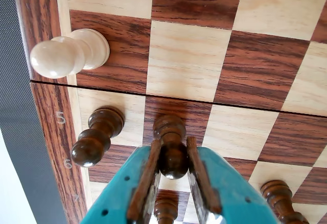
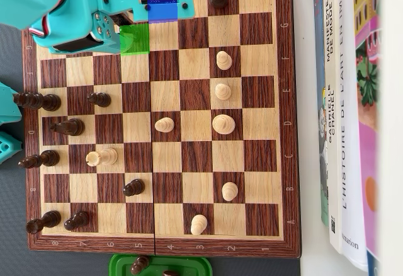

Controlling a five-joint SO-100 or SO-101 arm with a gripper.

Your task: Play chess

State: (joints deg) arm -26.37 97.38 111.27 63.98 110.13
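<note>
In the wrist view my teal gripper has its wood-lined fingers against both sides of a dark pawn's round head, shut on it. The pawn's base is over a dark square one file in from the board's numbered edge, by the 5. A white pawn and another dark pawn stand on the edge file to its left. In the overhead view the teal arm covers the chessboard's top left corner and hides the gripper and these pawns. A green patch and a blue patch sit there.
Dark pieces line the board's left side in the overhead view; white pieces are scattered mid-board and right. A green tray with captured dark pieces lies below the board. Books lie along the right. More dark pieces stand near my gripper.
</note>
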